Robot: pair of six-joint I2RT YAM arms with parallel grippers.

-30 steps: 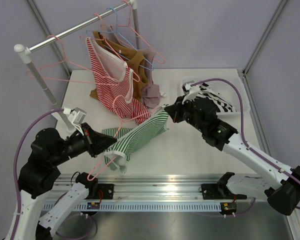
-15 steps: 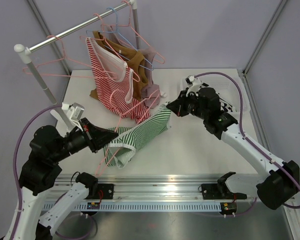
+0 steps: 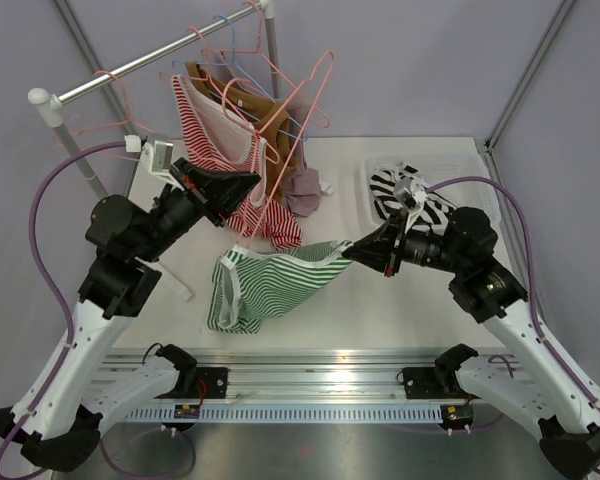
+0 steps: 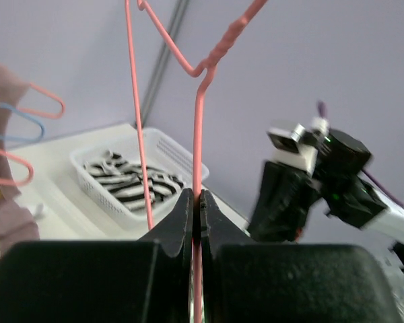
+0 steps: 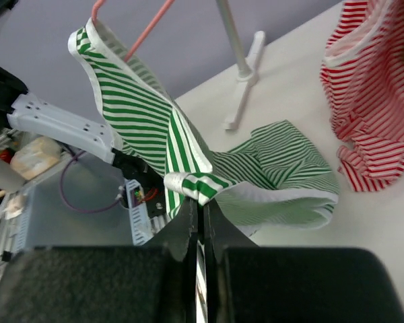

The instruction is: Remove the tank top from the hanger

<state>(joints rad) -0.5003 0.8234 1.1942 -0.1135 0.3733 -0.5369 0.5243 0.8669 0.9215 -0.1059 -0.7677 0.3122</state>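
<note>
Tank top [image 3: 280, 280], green-striped, mid-frame in top view, lower end resting on table [image 3: 400, 310]. Right gripper [image 3: 354, 250] pinched on its white-trimmed edge, tensioning fabric rightward. Left gripper [image 3: 252, 181] clamped on pink hanger [image 4: 198, 141], held high toward upper centre as counter-pull. One strap apparently not yet off wire.

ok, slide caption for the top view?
Left gripper holds the pink hanger aloft; right gripper pinches the green striped tank top, trailing onto the table.
</note>
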